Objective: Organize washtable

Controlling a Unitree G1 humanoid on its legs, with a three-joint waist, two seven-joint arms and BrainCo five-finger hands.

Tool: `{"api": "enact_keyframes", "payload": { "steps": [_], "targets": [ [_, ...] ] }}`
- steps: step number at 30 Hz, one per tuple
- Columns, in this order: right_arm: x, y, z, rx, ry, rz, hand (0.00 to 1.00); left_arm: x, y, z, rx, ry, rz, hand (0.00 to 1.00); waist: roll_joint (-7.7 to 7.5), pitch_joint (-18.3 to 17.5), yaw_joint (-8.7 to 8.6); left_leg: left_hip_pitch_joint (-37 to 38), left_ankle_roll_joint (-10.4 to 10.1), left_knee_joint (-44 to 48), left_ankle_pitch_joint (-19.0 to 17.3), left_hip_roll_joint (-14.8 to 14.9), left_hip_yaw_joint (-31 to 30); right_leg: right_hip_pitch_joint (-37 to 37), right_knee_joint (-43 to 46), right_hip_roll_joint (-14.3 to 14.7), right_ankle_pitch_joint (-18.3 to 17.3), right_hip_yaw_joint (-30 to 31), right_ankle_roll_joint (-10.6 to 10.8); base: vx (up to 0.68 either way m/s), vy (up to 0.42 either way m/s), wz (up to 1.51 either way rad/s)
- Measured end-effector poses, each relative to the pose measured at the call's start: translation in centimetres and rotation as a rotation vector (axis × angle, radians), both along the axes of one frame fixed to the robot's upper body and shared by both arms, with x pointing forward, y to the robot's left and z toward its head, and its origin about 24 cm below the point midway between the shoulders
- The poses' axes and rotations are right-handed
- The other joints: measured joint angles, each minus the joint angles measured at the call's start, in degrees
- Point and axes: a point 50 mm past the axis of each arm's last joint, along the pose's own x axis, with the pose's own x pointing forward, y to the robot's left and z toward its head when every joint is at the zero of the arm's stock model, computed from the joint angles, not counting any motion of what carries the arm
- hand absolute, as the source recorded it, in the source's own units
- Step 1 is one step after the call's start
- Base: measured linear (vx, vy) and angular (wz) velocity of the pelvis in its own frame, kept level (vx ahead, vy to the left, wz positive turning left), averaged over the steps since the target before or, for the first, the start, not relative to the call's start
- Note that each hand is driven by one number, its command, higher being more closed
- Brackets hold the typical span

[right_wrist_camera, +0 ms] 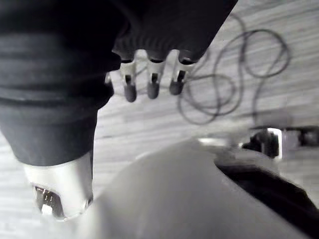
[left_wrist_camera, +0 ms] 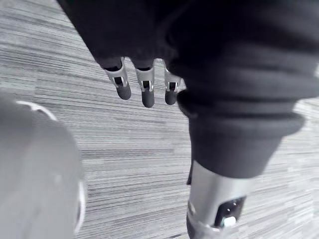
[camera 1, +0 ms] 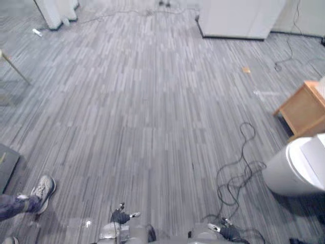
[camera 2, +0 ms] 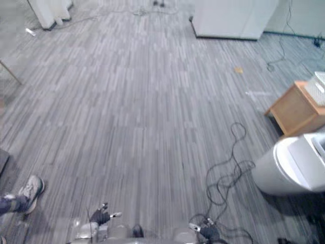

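Left hand (left_wrist_camera: 145, 85) — fingers straight, empty | right hand (right_wrist_camera: 153, 85) same | eye views: person's shoe (camera 1: 43, 190)

Head pair above floor (camera 1: 152, 112), wrists close.

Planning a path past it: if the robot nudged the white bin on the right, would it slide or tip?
The bin looks like thin plastic, so it is probably light. It stands on carpet, which likely grips its base; a high push may tip it.
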Motion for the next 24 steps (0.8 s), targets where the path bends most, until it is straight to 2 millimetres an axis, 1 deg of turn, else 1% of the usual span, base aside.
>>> {"api": "enact_keyframes", "payload": {
  "steps": [1,2,3,4,5,6,7,8,9,10,11,12,13,14,15,16,17,18,19,20,21,22,23,24],
  "targets": [
    [0.5,-0.5,0.2,-0.014,-0.018,0.004,0.00,0.0,-0.5,-0.1,-0.007,0.005,-0.023,0.00,1.46,0.06,-0.66,3.84,-0.02,-3.54,0.02,1.39,-0.08,-4.26,-6.10,2.27,-0.67,-4.86,-1.30,0.51,0.042,0.06],
    [0.8,-0.6,0.4,-0.017,-0.029,0.006,0.00,0.1,-0.7,-0.1,-0.009,0.005,-0.032,0.00,1.78,0.19,-1.09,4.78,-0.03,-4.54,0.02,1.75,-0.23,-6.17,-9.29,2.99,-0.52,-6.20,-1.45,0.51,0.016,0.16],
    [1.1,-0.6,0.5,-0.018,-0.045,0.008,0.00,0.2,-0.9,-0.1,-0.012,0.008,-0.040,0.00,1.92,0.30,-1.81,5.87,-0.03,-5.70,0.02,2.03,-0.72,-8.98,-14.92,3.79,0.38,-7.27,-1.31,0.51,-0.019,0.33],
    [1.2,-0.5,0.5,-0.014,-0.049,0.009,0.00,0.2,-1.4,-0.2,-0.017,0.010,-0.061,0.00,1.89,0.33,-2.74,7.13,-0.06,-7.00,0.00,2.16,-1.54,-11.63,-24.00,4.58,4.37,-6.98,-1.29,0.61,-0.063,0.59],
    [0.9,-0.3,0.4,-0.005,-0.041,0.007,0.00,0.1,-1.5,-0.2,-0.017,0.015,-0.075,0.00,1.58,0.33,-3.02,8.45,-1.39,-7.67,-0.31,1.65,-2.53,-11.93,-33.16,5.06,10.44,-6.18,-1.13,0.52,-0.087,0.62],
    [0.6,-0.3,0.3,0.000,-0.029,0.001,0.00,-0.1,-1.6,-0.3,-0.022,0.019,-0.075,0.00,1.36,0.24,-2.94,9.68,-2.54,-7.62,-0.78,1.36,-3.04,-11.95,-35.24,5.04,13.65,-5.05,-1.53,0.59,-0.143,0.76],
    [-0.2,-0.4,0.1,0.004,-0.007,-0.011,0.00,-0.4,-2.1,-0.5,-0.037,0.027,-0.062,0.00,1.47,0.10,-3.05,12.05,-4.40,-6.88,-1.88,1.46,-5.23,-11.51,-32.25,5.17,20.65,-3.11,-4.24,0.63,-0.183,0.57],
    [-0.2,-0.8,0.1,-0.001,0.001,-0.018,0.00,-0.3,-2.9,-0.5,-0.060,0.019,-0.038,0.00,2.91,-0.31,-2.68,12.40,-5.28,-4.45,-1.60,2.78,-6.02,-11.43,-28.31,5.54,17.46,-3.80,-4.57,0.62,-0.191,0.49],
    [-0.2,-1.0,0.2,-0.005,0.005,-0.022,0.00,-0.3,-3.1,-0.5,-0.069,0.017,-0.017,0.00,3.52,-0.45,-2.55,11.29,-6.07,-1.33,-1.15,3.65,-6.04,-10.92,-27.98,5.51,15.90,-3.92,-4.85,0.58,-0.185,0.32],
    [-0.1,-1.3,0.3,-0.012,-0.001,-0.025,0.00,-0.3,-3.1,-0.5,-0.074,0.013,0.011,0.00,4.38,-0.32,-2.76,7.07,-8.27,9.45,0.20,5.29,-6.59,-8.86,-28.17,5.69,13.60,-4.93,-4.90,0.45,-0.155,0.31],
    [-0.1,-1.5,0.3,-0.015,-0.003,-0.029,0.00,-0.3,-2.9,-0.5,-0.075,0.010,0.037,0.00,5.04,-0.06,-2.90,3.83,-9.93,17.00,1.71,6.95,-6.92,-7.27,-28.76,6.20,12.65,-5.48,-5.23,0.55,-0.223,0.27],
    [-0.2,-1.9,0.4,-0.026,0.003,-0.031,0.00,-0.1,-2.9,-0.3,-0.085,-0.009,0.082,0.00,5.64,0.59,-2.47,-2.51,-12.63,32.91,4.90,10.99,-7.03,-3.47,-30.50,8.31,11.11,-5.74,-5.96,0.67,-0.257,-0.01],
    [-0.4,-2.0,0.4,-0.030,0.011,-0.034,0.00,0.1,-2.4,-0.1,-0.082,-0.031,0.118,0.00,6.13,1.01,-2.09,-6.60,-12.25,44.70,4.49,14.88,-5.79,1.64,-32.27,10.29,9.65,-5.76,-6.89,0.56,-0.206,-0.18],
    [-0.6,-1.9,0.3,-0.027,0.016,-0.036,0.00,0.2,-2.2,0.0,-0.075,-0.038,0.118,0.00,5.74,1.25,-1.47,-8.04,-11.56,48.06,4.09,16.05,-4.71,4.24,-33.23,10.81,8.82,-5.58,-7.32,0.65,-0.185,-0.27],
    [-0.8,-1.5,0.2,-0.015,0.022,-0.044,0.00,0.4,-1.7,0.3,-0.063,-0.055,0.115,0.00,4.63,1.30,-1.11,-10.84,-10.38,50.23,3.38,16.82,-2.82,8.85,-35.45,11.04,7.11,-4.89,-8.03,0.47,-0.128,-0.28],
    [-0.9,-1.4,0.1,-0.009,0.027,-0.046,0.00,0.6,-1.6,0.4,-0.057,-0.066,0.111,0.00,3.86,1.18,-0.94,-14.38,-8.54,48.41,2.27,16.56,-0.02,12.47,-37.85,11.02,6.76,-3.56,-7.85,0.57,-0.136,-0.32],
    [-0.7,-1.4,0.1,-0.008,0.026,-0.044,0.00,0.8,-1.6,0.5,-0.055,-0.076,0.106,0.00,3.78,1.19,-0.83,-16.40,-7.42,46.31,1.59,16.11,1.13,14.06,-39.27,11.01,6.44,-2.72,-7.99,0.37,-0.059,-0.44],
    [-0.4,-1.4,0.1,-0.008,0.026,-0.042,0.00,1.0,-1.5,0.6,-0.051,-0.087,0.101,0.00,3.85,1.23,-0.46,-19.15,-6.51,41.44,1.01,14.97,2.25,16.12,-41.15,10.68,6.66,-1.74,-7.20,0.49,0.019,-0.66],
    [-0.1,-1.3,0.1,-0.005,0.023,-0.042,0.00,1.2,-1.4,0.7,-0.046,-0.094,0.090,0.00,3.70,1.20,0.36,-21.38,-6.64,30.02,1.17,12.39,3.26,17.98,-43.58,9.87,6.49,-0.11,-6.11,0.61,0.065,-0.85],
    [-0.2,-1.3,0.0,-0.003,0.034,-0.043,0.00,1.3,-1.5,0.7,-0.042,-0.096,0.071,0.00,3.66,1.23,0.74,-22.67,-7.70,16.97,2.26,9.64,2.71,20.51,-45.98,9.12,5.97,1.45,-5.33,0.62,0.103,-0.73],
    [-0.3,-1.3,0.0,-0.003,0.036,-0.044,0.00,1.2,-1.4,0.7,-0.037,-0.094,0.063,0.00,3.79,1.19,0.84,-23.33,-8.62,10.46,3.78,8.51,1.89,21.92,-47.17,8.86,5.58,2.07,-4.81,0.58,0.157,-0.72],
    [-0.5,-1.5,-0.1,-0.008,0.043,-0.043,0.00,1.0,-1.2,0.7,-0.029,-0.085,0.055,0.00,4.20,0.91,1.43,-24.73,-8.62,1.16,9.37,7.51,-0.69,24.73,-49.54,8.62,4.32,3.61,-3.45,0.49,0.175,-0.63],
    [-0.8,-1.4,-0.1,-0.006,0.053,-0.044,0.00,0.9,-1.1,0.6,-0.031,-0.083,0.059,0.00,3.84,0.65,1.93,-25.09,-7.99,2.46,12.09,7.04,-0.94,25.43,-49.56,8.16,3.72,4.34,-2.61,0.65,0.248,-0.72],
    [-1.3,-1.0,-0.3,0.005,0.064,-0.046,0.00,0.8,-1.2,0.5,-0.030,-0.072,0.050,0.00,3.35,-0.66,1.91,-24.97,-3.55,3.39,16.09,5.11,-2.30,25.16,-46.14,6.92,2.91,4.58,-1.24,0.56,0.220,-0.41]
  ]
}}
